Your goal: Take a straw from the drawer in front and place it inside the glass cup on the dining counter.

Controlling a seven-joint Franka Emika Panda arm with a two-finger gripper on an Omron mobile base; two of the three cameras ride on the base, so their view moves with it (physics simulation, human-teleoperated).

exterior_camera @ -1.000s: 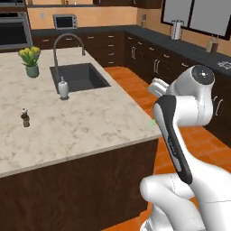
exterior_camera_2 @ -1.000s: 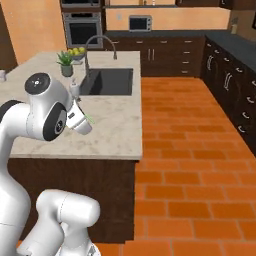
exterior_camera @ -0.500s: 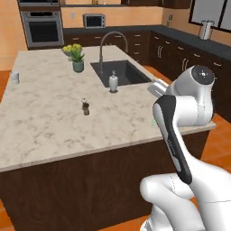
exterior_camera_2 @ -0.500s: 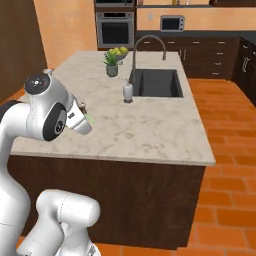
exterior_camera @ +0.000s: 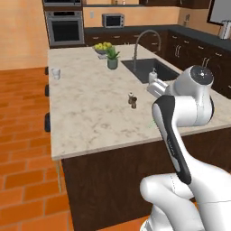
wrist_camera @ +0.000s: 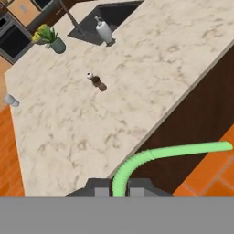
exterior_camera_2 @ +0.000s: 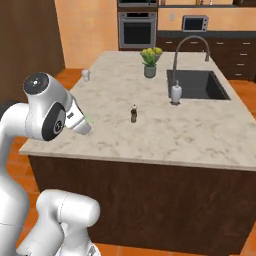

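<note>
The hand [wrist_camera: 119, 186], nearly shut, pinches the straw [wrist_camera: 151, 157]; its seemingly bent length could miss the distant glass cup [exterior_camera: 55, 73].

Base drives/turns, so both base views shift: whole scene slides right in the left base view, camera move, not the things. Dining counter [exterior_camera: 90, 122] now sits square in front, near long edge across the frame; 1 s ago it was seen from a corner with orange floor at right. Sink [exterior_camera: 151, 70] goes from frame left to right of center. Glass cup [exterior_camera: 55, 73] comes into frame at the counter's far left edge; in right base view [exterior_camera_2: 86, 75] it moves in from the left edge. Oven [exterior_camera: 65, 27] and microwave [exterior_camera: 113, 20] swing toward center. Small dark bottle [exterior_camera: 132, 101] shifts from left to mid-frame. Arm pose relative to camera looks the same.
</note>
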